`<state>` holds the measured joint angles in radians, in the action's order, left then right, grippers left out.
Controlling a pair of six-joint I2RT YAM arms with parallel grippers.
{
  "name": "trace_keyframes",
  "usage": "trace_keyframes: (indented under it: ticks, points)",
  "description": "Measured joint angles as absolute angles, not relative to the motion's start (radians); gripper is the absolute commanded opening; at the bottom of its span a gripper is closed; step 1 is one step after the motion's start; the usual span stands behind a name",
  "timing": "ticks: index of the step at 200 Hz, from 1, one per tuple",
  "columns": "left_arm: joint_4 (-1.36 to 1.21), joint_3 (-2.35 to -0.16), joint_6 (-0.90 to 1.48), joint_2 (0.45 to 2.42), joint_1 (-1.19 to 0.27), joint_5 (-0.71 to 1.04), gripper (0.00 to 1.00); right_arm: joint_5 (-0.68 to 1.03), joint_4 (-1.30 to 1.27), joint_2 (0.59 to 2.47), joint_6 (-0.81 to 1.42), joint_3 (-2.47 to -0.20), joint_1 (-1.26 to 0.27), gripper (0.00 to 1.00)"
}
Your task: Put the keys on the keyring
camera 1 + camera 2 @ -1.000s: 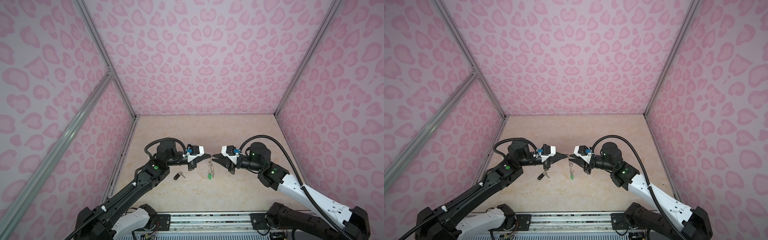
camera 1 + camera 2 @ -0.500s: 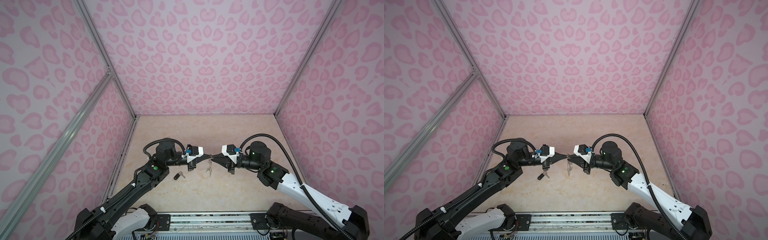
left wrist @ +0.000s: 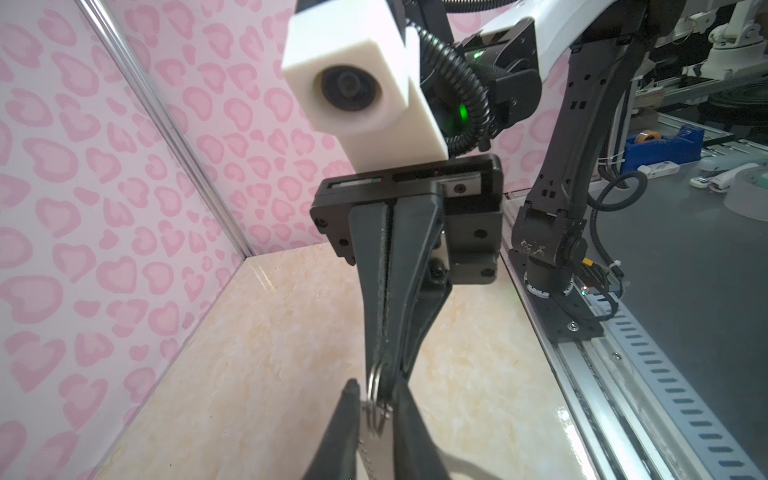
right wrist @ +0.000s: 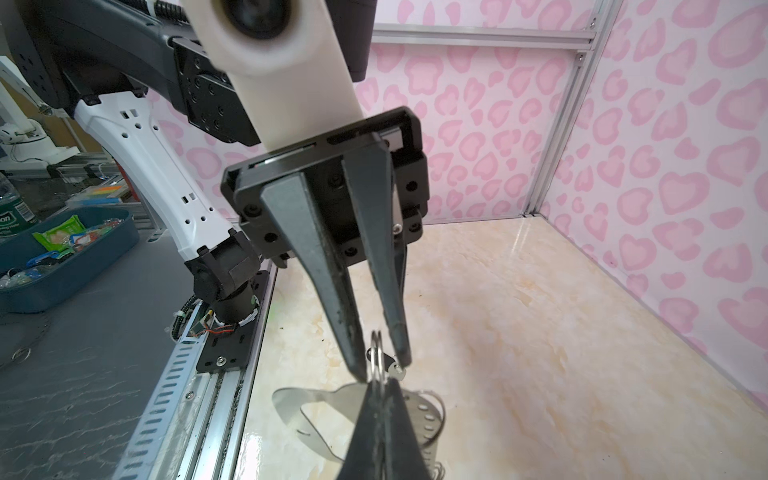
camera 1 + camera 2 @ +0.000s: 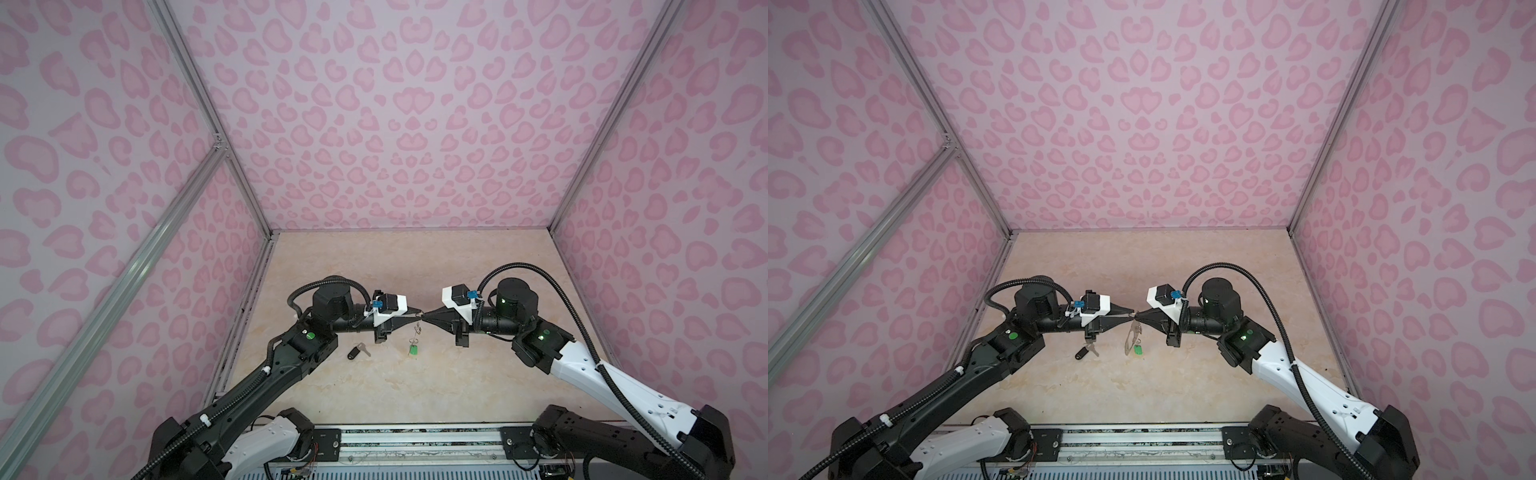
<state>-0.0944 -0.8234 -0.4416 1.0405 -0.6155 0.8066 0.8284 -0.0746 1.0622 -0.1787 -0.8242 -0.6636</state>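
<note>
right gripper (image 5: 425, 320) clamped on a keyring (image 5: 1131, 341) wire ring. left gripper (image 4: 384, 368) parted, tips flanking it. green-tag key (image 5: 412, 350) hangs below, black-tag key (image 5: 357, 352) on table (image 5: 415, 386).

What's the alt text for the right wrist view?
The right gripper, fingers shut, pinches a wire ring of the grey metal keyring, which hangs over the beige tabletop. The left gripper faces it, fingers open either side of that ring.
</note>
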Motion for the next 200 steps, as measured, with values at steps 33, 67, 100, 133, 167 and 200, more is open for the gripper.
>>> trace_keyframes:
  ticks: [33, 67, 100, 133, 167, 200]
  points:
    - [0.028, -0.886, -0.540, 1.015, -0.622, 0.707, 0.27, 0.825, 0.051, 1.099, -0.235, -0.898, -0.655, 0.00]
    - [0.165, -0.941, -0.639, 1.011, -0.661, 0.612, 0.27, 0.818, 0.183, 1.138, -0.297, -0.957, -0.657, 0.00]
    - [0.245, -0.974, -0.694, 1.035, -0.696, 0.539, 0.27, 0.812, 0.241, 1.159, -0.327, -0.978, -0.659, 0.00]
    - [0.300, -0.993, -0.717, 1.056, -0.719, 0.497, 0.26, 0.812, 0.265, 1.170, -0.337, -0.986, -0.669, 0.00]
    - [0.325, -1.000, -0.726, 1.073, -0.736, 0.465, 0.23, 0.812, 0.283, 1.178, -0.353, -0.995, -0.681, 0.00]
    - [0.353, -1.005, -0.727, 1.082, -0.747, 0.445, 0.17, 0.811, 0.297, 1.185, -0.362, -1.002, -0.688, 0.00]
